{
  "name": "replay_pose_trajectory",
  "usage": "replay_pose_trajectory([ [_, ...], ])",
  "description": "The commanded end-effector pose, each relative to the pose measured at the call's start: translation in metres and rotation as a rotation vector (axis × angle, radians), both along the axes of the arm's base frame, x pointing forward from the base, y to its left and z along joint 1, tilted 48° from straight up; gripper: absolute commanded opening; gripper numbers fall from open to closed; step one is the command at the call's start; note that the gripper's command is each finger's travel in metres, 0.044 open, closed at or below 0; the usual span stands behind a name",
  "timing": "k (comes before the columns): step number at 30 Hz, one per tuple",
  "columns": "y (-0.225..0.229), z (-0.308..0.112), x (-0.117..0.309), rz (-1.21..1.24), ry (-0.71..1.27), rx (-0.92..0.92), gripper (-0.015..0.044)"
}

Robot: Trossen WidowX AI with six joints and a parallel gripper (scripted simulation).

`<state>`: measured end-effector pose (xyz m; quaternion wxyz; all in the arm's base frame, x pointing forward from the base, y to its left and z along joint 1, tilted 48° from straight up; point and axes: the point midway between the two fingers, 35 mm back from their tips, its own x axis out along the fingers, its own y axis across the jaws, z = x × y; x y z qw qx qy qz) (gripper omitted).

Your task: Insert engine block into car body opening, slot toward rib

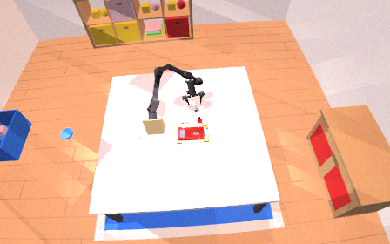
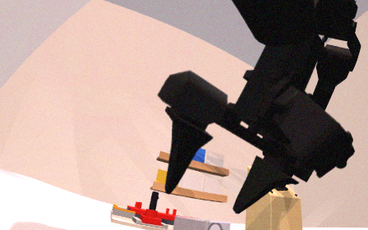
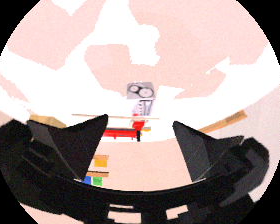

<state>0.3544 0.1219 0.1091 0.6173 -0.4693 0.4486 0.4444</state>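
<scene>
The grey engine block (image 1: 196, 109) (image 2: 202, 224) (image 3: 141, 91) is on the white table, outside the car body and on the arm's side of it. Its face with two dark rings points sideways, away from the car body, and a lined side is on top. The red car body (image 1: 186, 133) (image 3: 116, 134) has yellow and white edges; the rib in its opening is too small to make out. My gripper (image 1: 195, 105) (image 2: 202, 202) (image 3: 142, 120) is open and empty, above the block, with a gap between the fingertips and the block in the exterior view.
A small red part with a black post (image 1: 199, 120) (image 2: 154, 201) (image 3: 138, 135) stands between the block and the car body. A tan box (image 1: 154, 126) (image 2: 273, 211) (image 3: 48, 120) stands beside the car body, near the arm's base. The shelf and blue bin are off the table.
</scene>
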Motion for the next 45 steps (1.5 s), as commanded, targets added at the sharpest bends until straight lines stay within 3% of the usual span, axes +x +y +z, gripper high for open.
replay_pose_trajectory([
  [1, 0.0, -0.003, -0.001, -0.101, 0.03, 0.047, 0.044],
  [45, -0.013, -0.012, -0.002, -1.45, 0.552, 0.537, 0.044],
])
